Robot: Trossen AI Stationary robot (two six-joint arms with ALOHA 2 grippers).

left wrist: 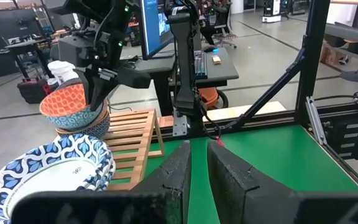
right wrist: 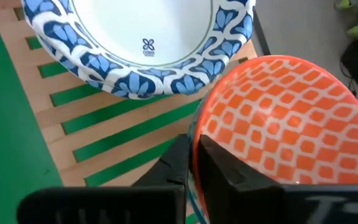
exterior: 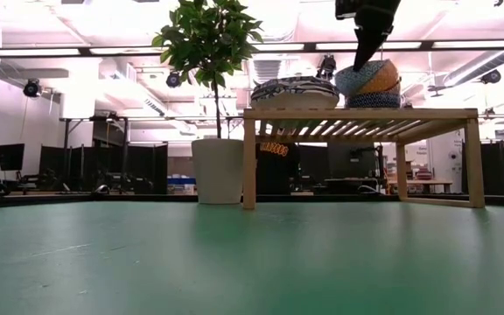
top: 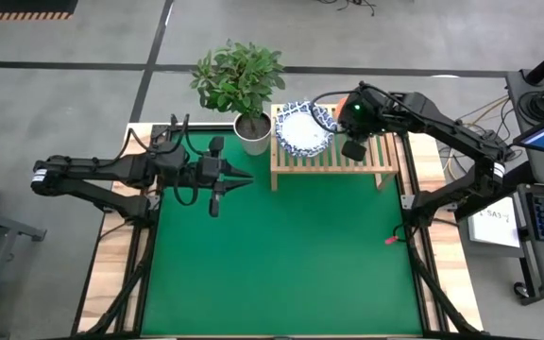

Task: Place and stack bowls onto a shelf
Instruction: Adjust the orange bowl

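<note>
The left tool [top: 244, 178] hovered over the green table [top: 281, 274], fingers pressed nearly together and empty, pointing toward the shelf [top: 333, 159] but well apart from it. On the shelf's left half sat the stacked white bowls [top: 302, 130] with blue rims. Just beside them, on the right half, stood the small bowls, the orange bowl [right wrist: 291, 118] on top. The right tool [right wrist: 193, 165] was nearer, directly above, pinching that bowl's rim. Judging by this, only centring and settling the tilted bowl, a release and a straight lift remained.
</note>
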